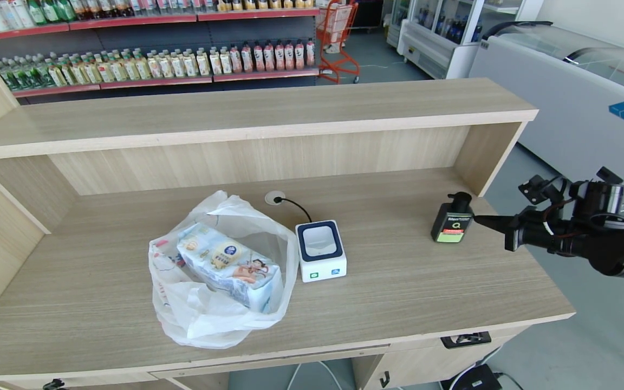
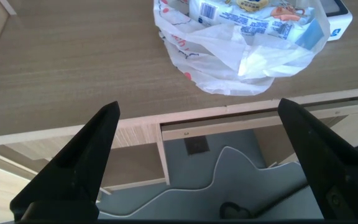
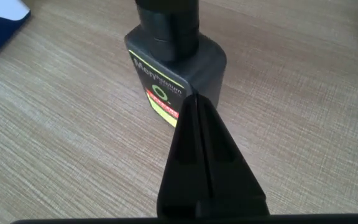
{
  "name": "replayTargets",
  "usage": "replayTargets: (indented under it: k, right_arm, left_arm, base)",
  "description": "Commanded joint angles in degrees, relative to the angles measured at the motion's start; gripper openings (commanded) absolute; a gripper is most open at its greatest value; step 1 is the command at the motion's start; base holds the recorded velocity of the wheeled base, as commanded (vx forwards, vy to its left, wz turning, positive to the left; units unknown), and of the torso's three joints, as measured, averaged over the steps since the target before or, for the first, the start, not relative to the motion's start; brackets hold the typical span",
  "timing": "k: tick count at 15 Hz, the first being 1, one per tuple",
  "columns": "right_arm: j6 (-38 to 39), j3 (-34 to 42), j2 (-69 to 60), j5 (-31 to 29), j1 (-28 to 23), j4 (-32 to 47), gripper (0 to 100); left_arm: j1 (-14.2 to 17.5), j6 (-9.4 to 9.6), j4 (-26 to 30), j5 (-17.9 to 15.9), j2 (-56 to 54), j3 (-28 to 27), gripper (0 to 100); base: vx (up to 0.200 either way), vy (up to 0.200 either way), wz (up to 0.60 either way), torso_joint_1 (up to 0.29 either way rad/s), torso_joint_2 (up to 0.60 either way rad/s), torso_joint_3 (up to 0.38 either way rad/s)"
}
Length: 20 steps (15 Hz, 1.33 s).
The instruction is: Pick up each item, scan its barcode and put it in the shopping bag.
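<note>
The dark pump bottle (image 1: 452,221) stands upright on the right part of the counter (image 1: 398,303), well apart from the scanner (image 1: 320,250) and the shopping bag (image 1: 193,319), in which a wrapped pack (image 1: 229,265) is already laid. The pick-up of the bottle is judged to be in hand. The right gripper (image 1: 479,219) is held at its right side, jaws pressed together, nothing pinched. They must be spread before the bottle can be clasped. The left gripper (image 2: 197,112) is held wide open past the counter's near edge.

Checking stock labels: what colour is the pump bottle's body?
The pump bottle is black; right wrist view shows it best.
</note>
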Motion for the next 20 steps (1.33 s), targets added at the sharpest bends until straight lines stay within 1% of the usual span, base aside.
replayTargets:
  k: [1, 3, 6, 7, 8, 15, 18, 19, 20]
  right_arm:
    - [-0.12, 0.44, -0.69, 0.10, 0.04, -0.18, 0]
    - [-0.38, 1.67, -2.28, 0.10, 0.04, -0.80, 0]
    - [-3.46, 4.04, -5.62, 0.10, -0.40, -0.80, 0]
    - [-3.37, 4.31, -6.41, 0.36, -0.84, -0.71, 0]
    - [-3.37, 4.31, -6.58, 1.15, -1.10, -0.89, 100]
    - [-3.63, 3.34, -2.98, 1.94, -2.77, -5.54, 100]
    - [-3.28, 0.79, 0.62, 2.47, -3.03, -5.10, 100]
    - [-3.28, 0.26, 1.41, 3.52, -3.12, -5.02, 100]
    - [-3.28, -0.17, 2.56, 6.69, -3.03, -4.93, 100]
  left_arm:
    - [0.01, -0.01, -0.01, 0.01, 0.05, 0.00, 100]
    - [0.01, -0.01, -0.01, 0.01, 0.05, 0.00, 100]
    - [0.01, -0.01, -0.01, 0.01, 0.05, 0.00, 100]
    - [0.01, -0.01, -0.01, 0.01, 0.05, 0.00, 100]
    - [0.01, -0.01, -0.01, 0.01, 0.05, 0.00, 100]
    - [0.01, -0.01, -0.01, 0.01, 0.05, 0.00, 100]
    - [0.01, -0.01, -0.01, 0.01, 0.05, 0.00, 100]
    - [0.01, -0.01, -0.01, 0.01, 0.05, 0.00, 100]
    - [0.01, -0.01, -0.01, 0.01, 0.05, 0.00, 100]
  base:
    - [0.000, 0.000, 0.00, 0.000, 0.00, 0.000]
    - [0.000, 0.000, 0.00, 0.000, 0.00, 0.000]
    - [0.000, 0.000, 0.00, 0.000, 0.00, 0.000]
    - [0.000, 0.000, 0.00, 0.000, 0.00, 0.000]
    - [0.000, 0.000, 0.00, 0.000, 0.00, 0.000]
    - [0.000, 0.000, 0.00, 0.000, 0.00, 0.000]
    - [0.000, 0.000, 0.00, 0.000, 0.00, 0.000]
    - [0.000, 0.000, 0.00, 0.000, 0.00, 0.000]
    - [0.000, 0.000, 0.00, 0.000, 0.00, 0.000]
